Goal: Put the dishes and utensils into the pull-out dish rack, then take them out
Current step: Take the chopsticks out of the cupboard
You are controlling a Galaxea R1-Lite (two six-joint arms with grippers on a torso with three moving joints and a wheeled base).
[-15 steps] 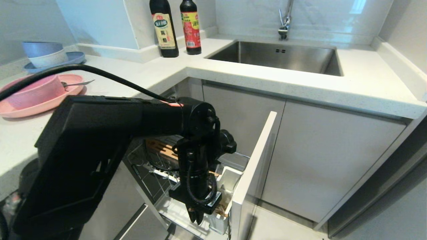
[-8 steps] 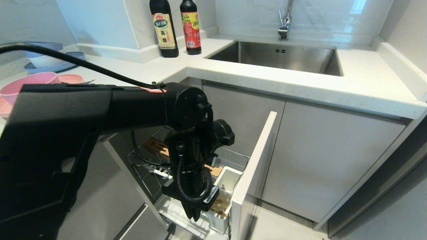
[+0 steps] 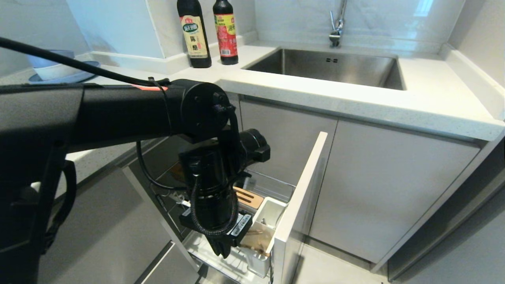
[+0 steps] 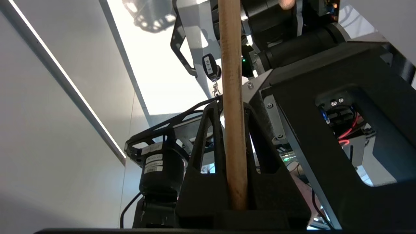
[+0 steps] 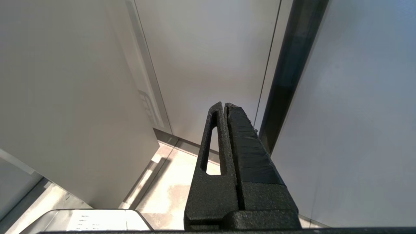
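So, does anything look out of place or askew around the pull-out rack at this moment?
Nothing stands out. The left gripper hangs low in the pull-out dish rack beside the white utensil cup, shut on a wooden chopstick that runs straight between its fingers. No spill or damage shows.

Your left gripper (image 3: pixel 221 251) hangs in a tight slot: the white utensil cup (image 3: pixel 263 232) just beside it, the cabinet front (image 3: pixel 302 205) beyond, the counter (image 3: pixel 355 106) edge overhead.
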